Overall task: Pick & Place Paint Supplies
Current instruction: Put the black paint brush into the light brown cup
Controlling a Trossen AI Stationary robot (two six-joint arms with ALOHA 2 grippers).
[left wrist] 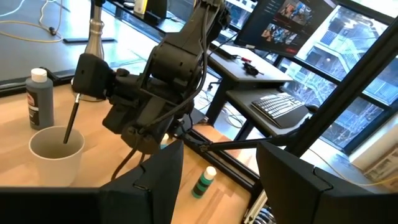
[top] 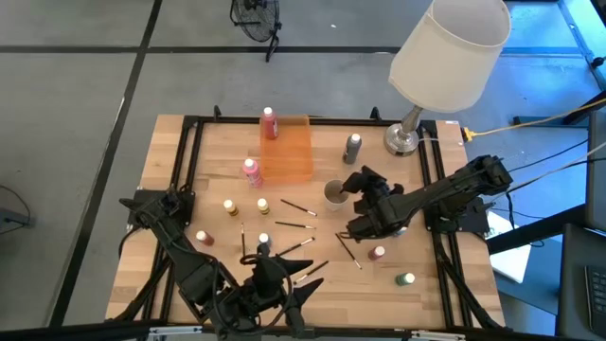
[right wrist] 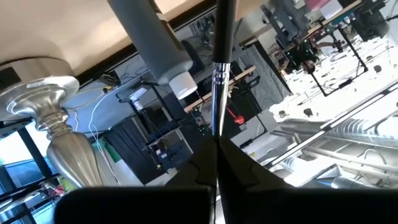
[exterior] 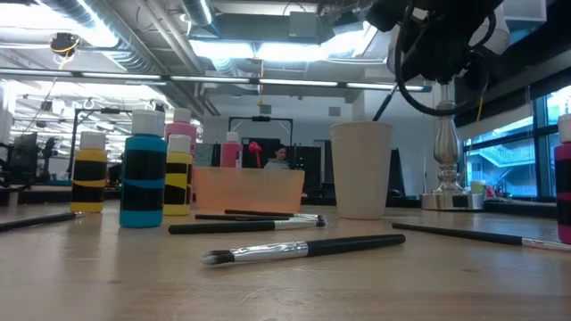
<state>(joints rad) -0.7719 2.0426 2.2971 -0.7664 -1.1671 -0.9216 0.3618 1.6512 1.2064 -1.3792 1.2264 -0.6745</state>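
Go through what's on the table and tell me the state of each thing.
Right gripper: shut on a paintbrush, its tip in the cup.
Left gripper: open, empty, at the near edge.
Grey bottle: upright, capped.
Green bottle: upright, capped.
Loose brushes: lying flat.

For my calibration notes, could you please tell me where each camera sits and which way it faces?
High: above the table, looking down at a slant; both arms show.
Low: at table-top height, looking level past the cup into the room; the right arm hangs above.
Left wrist: behind the open left jaws, facing the right arm holding a paintbrush at the cup.
Right wrist: behind the right jaws, shut on that paintbrush, facing the lamp base.
Shared: both wrist views show the grey bottle.
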